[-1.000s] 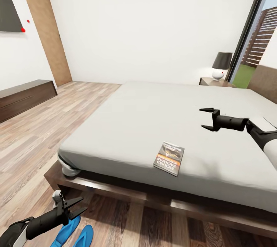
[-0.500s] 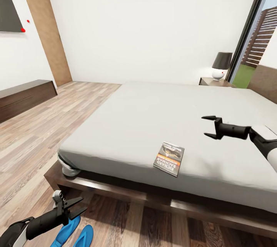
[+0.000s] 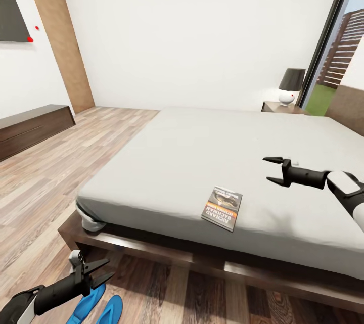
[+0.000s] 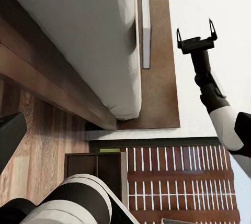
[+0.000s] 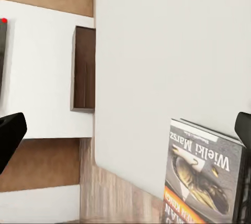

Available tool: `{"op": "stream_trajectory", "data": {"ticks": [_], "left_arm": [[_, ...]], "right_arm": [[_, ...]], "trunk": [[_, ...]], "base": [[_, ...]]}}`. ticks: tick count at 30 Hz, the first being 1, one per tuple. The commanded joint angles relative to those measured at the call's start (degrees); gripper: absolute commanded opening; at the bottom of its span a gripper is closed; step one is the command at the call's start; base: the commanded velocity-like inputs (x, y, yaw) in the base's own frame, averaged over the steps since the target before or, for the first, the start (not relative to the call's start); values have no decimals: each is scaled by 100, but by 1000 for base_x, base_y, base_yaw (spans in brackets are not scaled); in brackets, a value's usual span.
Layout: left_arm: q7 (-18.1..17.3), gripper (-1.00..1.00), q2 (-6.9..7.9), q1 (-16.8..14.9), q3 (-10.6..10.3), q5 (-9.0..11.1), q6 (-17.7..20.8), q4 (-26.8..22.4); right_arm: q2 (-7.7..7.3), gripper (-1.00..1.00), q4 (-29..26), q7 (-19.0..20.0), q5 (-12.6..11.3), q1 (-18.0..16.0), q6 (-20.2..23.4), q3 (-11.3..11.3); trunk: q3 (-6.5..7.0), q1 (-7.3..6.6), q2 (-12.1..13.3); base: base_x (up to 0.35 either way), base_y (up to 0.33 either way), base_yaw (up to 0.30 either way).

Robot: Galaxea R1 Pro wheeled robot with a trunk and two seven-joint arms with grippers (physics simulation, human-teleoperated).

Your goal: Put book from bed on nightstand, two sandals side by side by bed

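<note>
The book lies flat near the side edge of the bed, dark cover up with an orange band; the right wrist view shows the book close ahead. My right gripper hovers open above the mattress, to the right of the book and a little beyond it. It also appears in the left wrist view as the right gripper. My left gripper is open low over the floor by the bed's foot. Two blue sandals lie side by side just beneath it. A nightstand stands at the bed's far side.
A lamp with a dark shade sits on the nightstand. A long low dark bench runs along the left wall, with a brown door beyond it. A tall dark-framed window is at the right. Wood-plank floor lies open left of the bed.
My right gripper has dropped lower toward the mattress, still open. The left arm, book and sandals have not moved.
</note>
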Motion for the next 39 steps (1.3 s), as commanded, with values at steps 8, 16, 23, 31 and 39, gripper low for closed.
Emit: {"op": "stream_trajectory", "data": {"ticks": [8, 16, 23, 31, 39], "left_arm": [[15, 100, -1, -2, 1, 2, 61, 0], [25, 100, -13, -2, 1, 5, 61, -2], [26, 100, -9, -2, 1, 5, 59, -3], [27, 100, -9, -2, 14, 5, 57, -2], [27, 100, -1, -2, 18, 5, 55, -3]], "right_arm": [[-26, 100, -21, 1496, 1468, 316, -124, 37], [1, 100, 21, 2174, 2091, 768, -563, 52], [4, 100, 27, 2751, 2192, 1060, -695, 50], [-4, 100, 29, 2950, 2214, 1293, -820, 42], [-8, 100, 38, 2978, 2223, 1369, -883, 40]], "trunk": [[-5, -1, -2], [-5, -1, -2], [-5, -1, -2], [-5, -1, -2], [-5, -1, -2]], "base": [[0, 0, 0], [-1, 0, 0], [-50, 0, 0], [-85, 0, 0], [-136, 0, 0]]}}
